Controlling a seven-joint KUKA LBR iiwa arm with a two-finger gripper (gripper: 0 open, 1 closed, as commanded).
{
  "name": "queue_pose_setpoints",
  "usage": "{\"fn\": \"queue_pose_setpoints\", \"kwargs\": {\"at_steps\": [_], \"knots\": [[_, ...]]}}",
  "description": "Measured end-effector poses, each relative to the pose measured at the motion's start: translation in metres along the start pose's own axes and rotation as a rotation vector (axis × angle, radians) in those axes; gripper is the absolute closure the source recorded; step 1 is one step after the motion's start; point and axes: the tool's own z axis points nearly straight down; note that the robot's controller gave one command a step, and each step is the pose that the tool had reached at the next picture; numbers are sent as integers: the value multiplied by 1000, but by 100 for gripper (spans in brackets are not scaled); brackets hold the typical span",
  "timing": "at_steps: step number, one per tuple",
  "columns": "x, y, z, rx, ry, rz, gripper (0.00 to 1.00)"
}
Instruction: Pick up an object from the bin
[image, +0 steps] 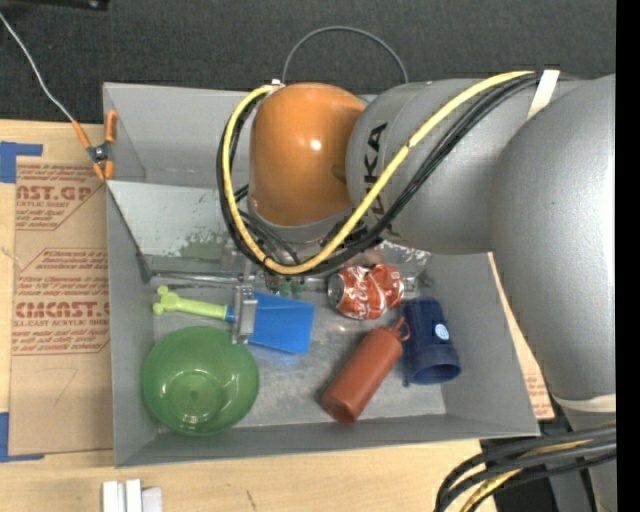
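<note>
Your arm (480, 170), with its orange wrist cover (300, 150), reaches across the upper right of the grey bin (130, 230) and hangs over its middle. I judge you are at the grasp step, with nothing lifted yet. The green bowl (198, 382) is tucked into the near left corner. The red-brown bottle (362, 375) lies tilted against the dark blue cup (430, 345). The blue scoop (282, 326) lies mid-floor, between a crumpled red-and-silver can (367, 290) on its right and a lime-green handle (190, 306) on its left. The gripper (243, 316) shows at the scoop's left edge, but you cannot tell whether it is apart or closed. Confirm that, then lift straight up. Open floor lies behind the handle, along the left wall.
</note>
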Motion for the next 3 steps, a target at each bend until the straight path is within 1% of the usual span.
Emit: {"fn": "queue_pose_setpoints", "kwargs": {"at_steps": [1, 2, 3], "knots": [[-2, -1, -5, -1, -8, 3, 0], [-16, -54, 123, 1, 2, -106, 0], [-10, -72, 118, -2, -10, -137, 0]]}}
